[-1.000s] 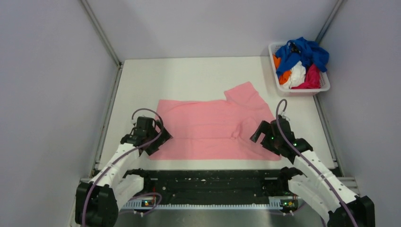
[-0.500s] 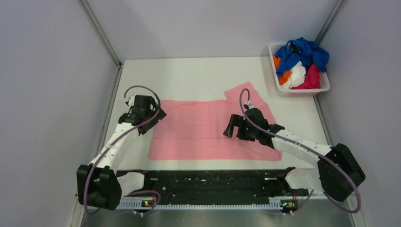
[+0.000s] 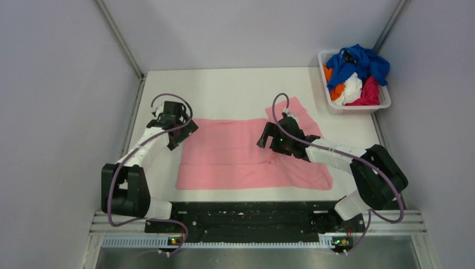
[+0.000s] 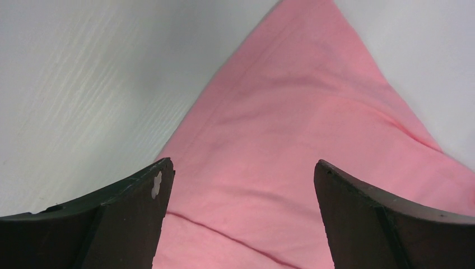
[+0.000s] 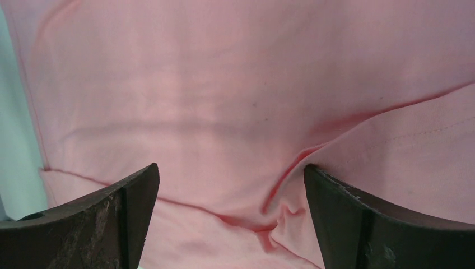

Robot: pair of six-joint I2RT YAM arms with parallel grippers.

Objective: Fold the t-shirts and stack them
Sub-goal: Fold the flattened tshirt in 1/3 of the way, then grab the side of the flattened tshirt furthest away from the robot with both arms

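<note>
1. Both sets of jaws stand apart and hold nothing: the left jaws at the far-left corner of the salmon-pink t-shirt, the right jaws over its far middle part.
2. On the far right of the white desk sits a white lattice basket, well apart from the pink cloth. It is heaped with a royal blue t-shirt, an orange t-shirt, a white t-shirt and a magenta t-shirt. Plain grey walls close in the desk on the left, right and far sides. Nothing lies between either set of jaws and the pink cloth. The right arm reaches across the right part of the shirt and hides a strip of it from above.
3. In the left wrist view the shirt's corner points away between the open jaws, with bare desk on both sides of it. In the right wrist view pink cloth fills the gap, and a puckered crease runs close to the right-hand jaw. Whether the tips touch the cloth cannot be told.
4. The pink shirt lies spread flat in the middle of the desk as a rough rectangle, its near edge straight. One sleeve sticks out at the far right. A few faint fold lines cross the fabric.
</note>
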